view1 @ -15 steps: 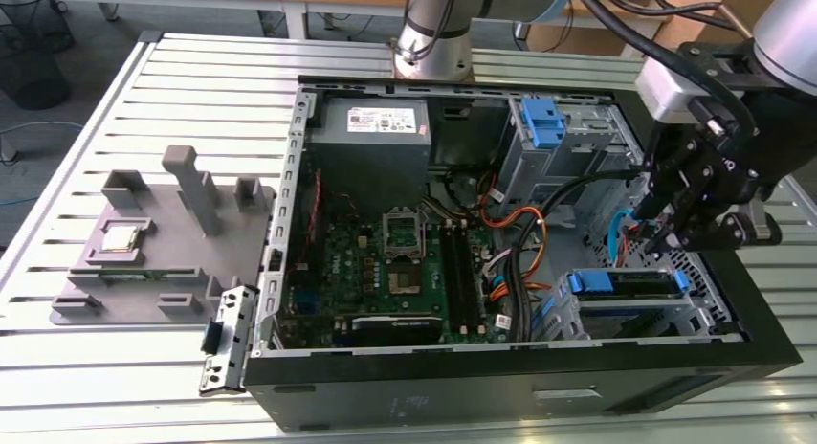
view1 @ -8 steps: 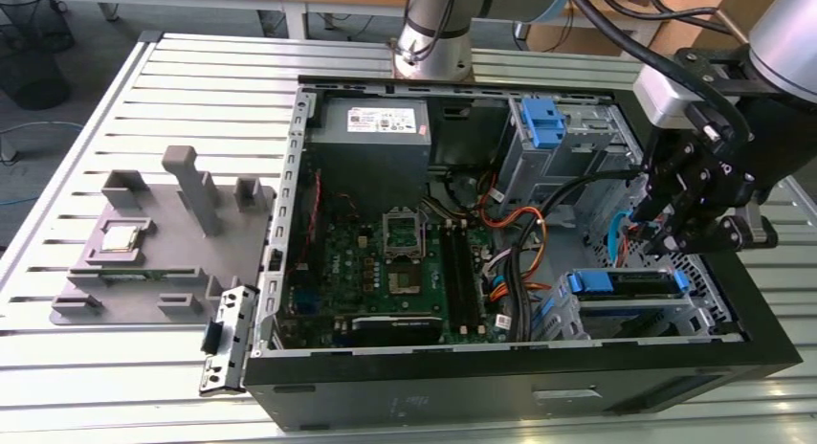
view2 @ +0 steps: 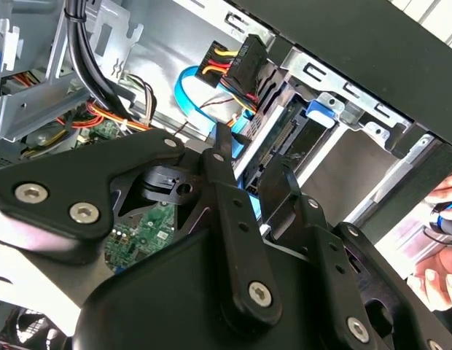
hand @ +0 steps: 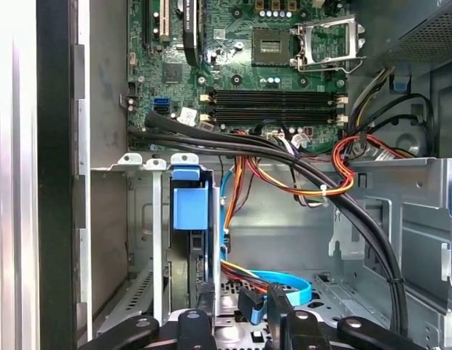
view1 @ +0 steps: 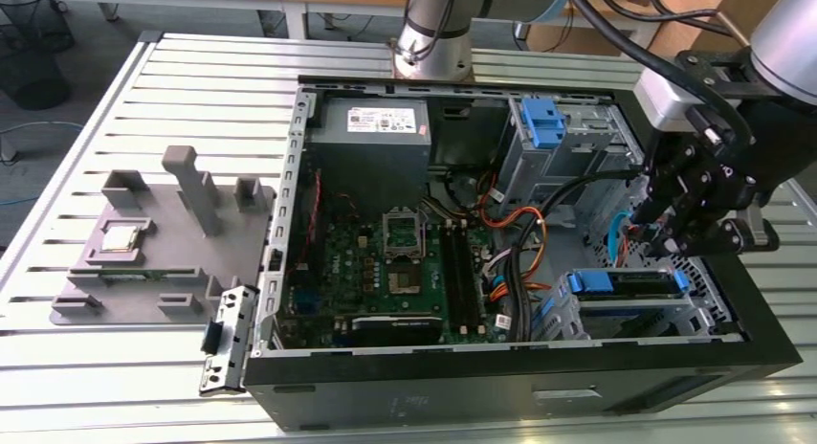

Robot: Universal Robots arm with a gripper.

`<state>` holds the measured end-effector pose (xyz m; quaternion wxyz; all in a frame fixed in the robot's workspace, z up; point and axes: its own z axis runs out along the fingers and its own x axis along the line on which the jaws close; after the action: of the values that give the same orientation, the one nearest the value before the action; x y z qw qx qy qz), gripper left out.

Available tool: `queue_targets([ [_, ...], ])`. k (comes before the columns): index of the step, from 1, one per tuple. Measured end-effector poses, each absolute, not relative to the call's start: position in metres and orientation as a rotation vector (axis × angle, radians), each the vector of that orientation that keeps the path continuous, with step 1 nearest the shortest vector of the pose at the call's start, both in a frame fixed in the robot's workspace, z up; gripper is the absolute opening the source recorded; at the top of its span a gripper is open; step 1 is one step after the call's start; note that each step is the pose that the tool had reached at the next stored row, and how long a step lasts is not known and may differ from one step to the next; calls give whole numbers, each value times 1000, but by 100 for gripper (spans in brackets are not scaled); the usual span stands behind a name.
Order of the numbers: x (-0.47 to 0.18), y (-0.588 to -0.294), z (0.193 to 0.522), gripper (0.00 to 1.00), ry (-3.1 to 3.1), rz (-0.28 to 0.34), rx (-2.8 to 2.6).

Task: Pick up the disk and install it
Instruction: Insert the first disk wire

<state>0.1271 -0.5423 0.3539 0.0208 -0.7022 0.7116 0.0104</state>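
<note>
Open computer case is recorded lying on a slatted table, with the motherboard exposed.

The gripper is seen inside the case at the exterior view's right, just above the lower drive cage. In the second wrist view the fingers are noted apart, with a clear gap between them. Nothing is seen clamped in that gap.

The disk is located in the drive cage at the case corner on the exterior view's right. The blue ends of its bracket are visible on either side of it. In the first wrist view the disk is seen edge-on, seated in the cage slot beneath a blue tab. One finger is placed just beside its near end; whether they touch cannot be told. In the second wrist view the disk is seen just beyond the fingertips.

A black connector with red and yellow wires is noted near the disk's end, with a blue flat cable curving beside it. A person's hand is seen outside the case wall.

A grey power-supply box is recorded at the far end of the case. A small silver processor chip is seen resting on a grey fixture at the exterior view's left, well apart from the gripper.
</note>
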Motion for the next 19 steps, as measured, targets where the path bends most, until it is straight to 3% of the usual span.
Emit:
queue_targets([
  [19, 127, -546, 349, 42, 2207, 31, -2178],
])
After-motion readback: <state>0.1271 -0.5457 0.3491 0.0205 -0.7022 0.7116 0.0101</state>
